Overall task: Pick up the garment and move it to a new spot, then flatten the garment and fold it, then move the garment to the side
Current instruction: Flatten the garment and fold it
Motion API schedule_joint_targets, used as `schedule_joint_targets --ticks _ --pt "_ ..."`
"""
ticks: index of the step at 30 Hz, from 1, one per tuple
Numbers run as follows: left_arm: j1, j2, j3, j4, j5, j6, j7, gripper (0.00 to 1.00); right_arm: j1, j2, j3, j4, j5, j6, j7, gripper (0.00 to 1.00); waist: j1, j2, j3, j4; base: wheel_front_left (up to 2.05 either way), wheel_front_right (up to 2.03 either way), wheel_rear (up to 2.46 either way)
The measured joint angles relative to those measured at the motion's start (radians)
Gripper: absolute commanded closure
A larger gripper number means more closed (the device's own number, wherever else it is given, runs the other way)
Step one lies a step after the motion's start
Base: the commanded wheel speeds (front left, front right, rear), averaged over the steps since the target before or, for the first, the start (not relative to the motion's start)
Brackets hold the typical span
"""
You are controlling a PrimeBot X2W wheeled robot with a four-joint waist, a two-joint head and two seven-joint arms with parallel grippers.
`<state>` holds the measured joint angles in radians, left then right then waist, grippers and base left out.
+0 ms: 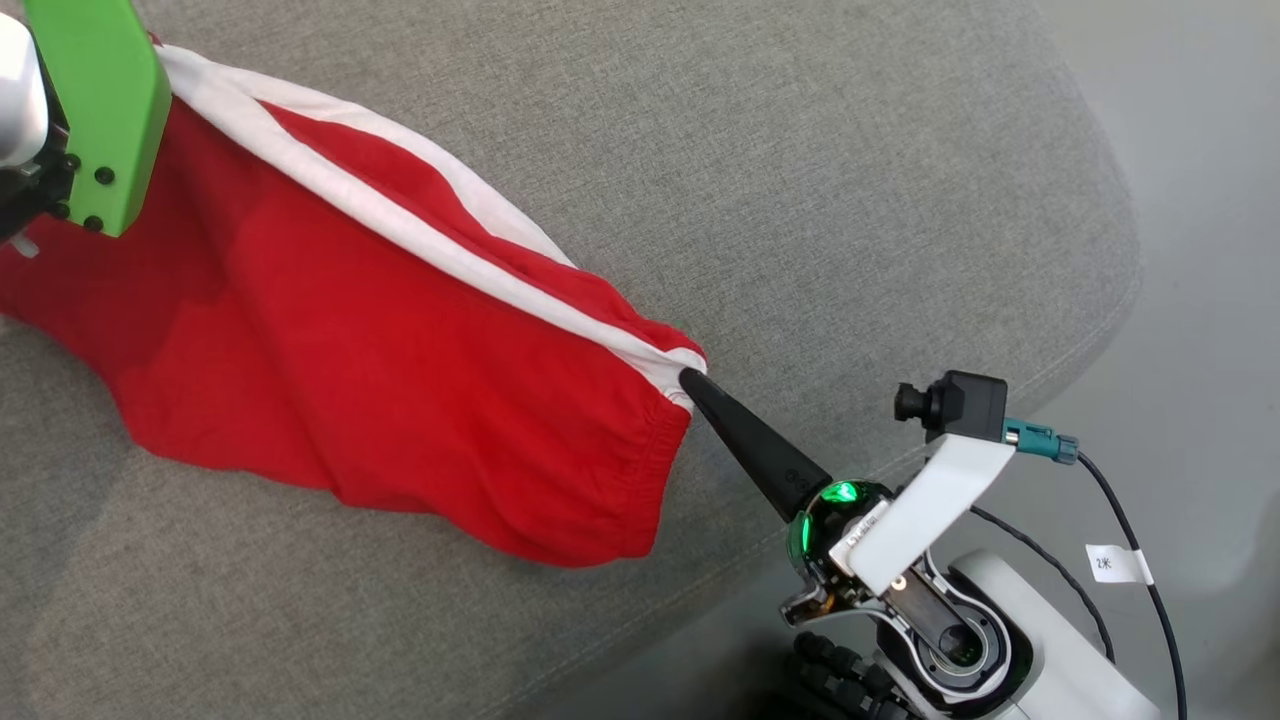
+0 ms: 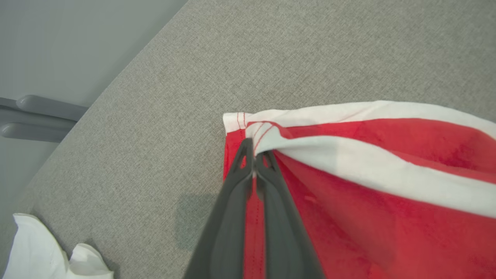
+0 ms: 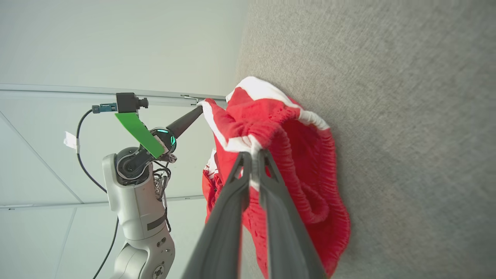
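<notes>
The garment is a pair of red shorts with white side stripes, stretched over a grey fabric surface. My right gripper pinches its elastic waistband corner at the right end. In the right wrist view the right gripper is shut on the gathered waistband. In the left wrist view my left gripper is shut on the white-striped hem corner of the garment. In the head view the left arm's green plate hides that gripper's fingers. The left gripper shows from the side, holding the far end.
The grey surface ends in a curved edge at the right, with pale floor beyond. A white cloth lies near the surface's edge in the left wrist view. Grey bars stand off the surface. A labelled cable hangs by my right wrist.
</notes>
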<state>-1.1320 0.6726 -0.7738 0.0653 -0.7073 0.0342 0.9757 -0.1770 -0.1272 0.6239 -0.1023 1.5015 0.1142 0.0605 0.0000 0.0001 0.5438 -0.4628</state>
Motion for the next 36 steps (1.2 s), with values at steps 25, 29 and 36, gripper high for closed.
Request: schedule_joint_targets --ticks 25,29,36 --pt "-0.030 -0.056 0.000 0.155 0.056 -0.007 -0.109 0.00 0.000 -0.003 -0.072 0.059 -0.054 0.000 -0.100 0.00 0.0000 0.0000 -0.031 -0.014 0.00 0.00 0.00" --pt "-0.006 -0.098 0.022 0.147 0.032 -0.003 -0.183 0.00 0.000 -0.034 -0.074 0.065 -0.116 0.000 -0.125 0.00 0.0000 0.0000 -0.056 -0.008 0.00 0.00 0.00" --pt "0.132 -0.138 0.070 0.102 -0.032 0.012 -0.329 0.00 0.003 -0.103 -0.077 0.067 -0.233 0.003 -0.174 0.00 0.0000 0.0000 -0.114 0.022 0.00 0.00 0.00"
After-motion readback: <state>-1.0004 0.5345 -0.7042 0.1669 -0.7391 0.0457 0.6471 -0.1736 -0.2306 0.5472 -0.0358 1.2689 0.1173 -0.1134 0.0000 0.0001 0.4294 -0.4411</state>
